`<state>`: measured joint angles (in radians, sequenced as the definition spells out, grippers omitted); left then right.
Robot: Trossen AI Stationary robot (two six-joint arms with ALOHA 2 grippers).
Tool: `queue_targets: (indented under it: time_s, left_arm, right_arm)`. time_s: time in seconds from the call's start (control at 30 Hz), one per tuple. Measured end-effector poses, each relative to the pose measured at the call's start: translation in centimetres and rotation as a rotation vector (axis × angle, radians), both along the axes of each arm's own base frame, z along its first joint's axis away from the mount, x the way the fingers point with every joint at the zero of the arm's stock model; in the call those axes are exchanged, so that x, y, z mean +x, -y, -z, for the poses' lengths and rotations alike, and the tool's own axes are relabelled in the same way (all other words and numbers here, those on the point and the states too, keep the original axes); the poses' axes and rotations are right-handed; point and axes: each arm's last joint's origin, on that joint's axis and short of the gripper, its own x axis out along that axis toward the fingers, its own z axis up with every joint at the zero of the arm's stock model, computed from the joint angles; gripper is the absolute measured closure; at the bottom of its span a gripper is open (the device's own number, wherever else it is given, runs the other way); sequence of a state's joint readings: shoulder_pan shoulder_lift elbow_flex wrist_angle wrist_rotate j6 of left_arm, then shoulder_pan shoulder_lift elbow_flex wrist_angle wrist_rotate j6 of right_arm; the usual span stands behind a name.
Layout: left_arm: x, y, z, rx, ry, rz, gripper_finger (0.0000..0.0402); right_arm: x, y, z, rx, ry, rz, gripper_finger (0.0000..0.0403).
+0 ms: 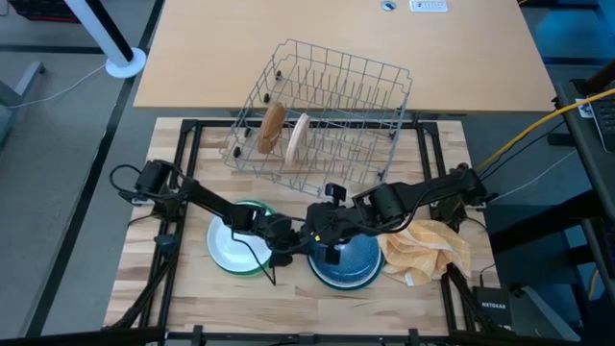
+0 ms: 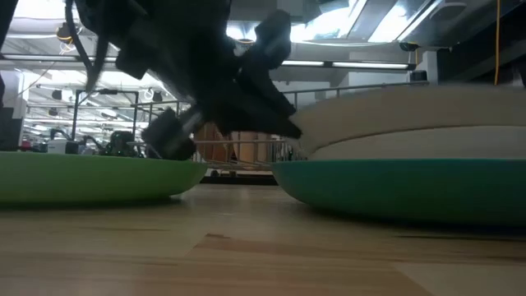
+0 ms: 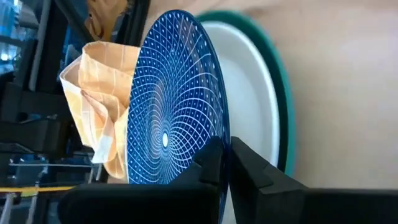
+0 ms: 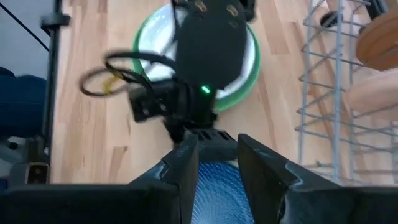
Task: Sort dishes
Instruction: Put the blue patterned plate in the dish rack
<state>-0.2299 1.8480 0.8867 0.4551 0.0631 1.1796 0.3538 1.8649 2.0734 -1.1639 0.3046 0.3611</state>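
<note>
Grey wire rack (image 1: 327,115): two small wood-coloured round plates (image 1: 273,127) stand racked. Table (image 1: 423,298): white round plate on green plate (image 1: 233,248); stack on teal plate (image 1: 346,264), topped by blue patterned round plate (image 3: 171,99). Left pincer (image 3: 227,155) is clenched on that blue plate's rim (tilted up). Right pincer (image 4: 217,155) hovers beside, released. Judged early: most plates unsorted.

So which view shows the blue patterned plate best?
The left wrist view: the blue patterned plate fills it, rim pinched by the left gripper. The high view has it mostly under the arms, the right wrist view shows a sliver, and the low view doesn't show it clearly.
</note>
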Motion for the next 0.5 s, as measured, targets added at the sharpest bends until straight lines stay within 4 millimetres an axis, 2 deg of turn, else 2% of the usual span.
queue_targets:
  time_s: [0.5]
  left_arm:
    - [-1.0,0.5,-4.2,-0.363,-0.001,-0.145,0.04]
  right_arm:
    - [-1.9,0.9,-4.9,-0.072,0.108,0.012,0.0286]
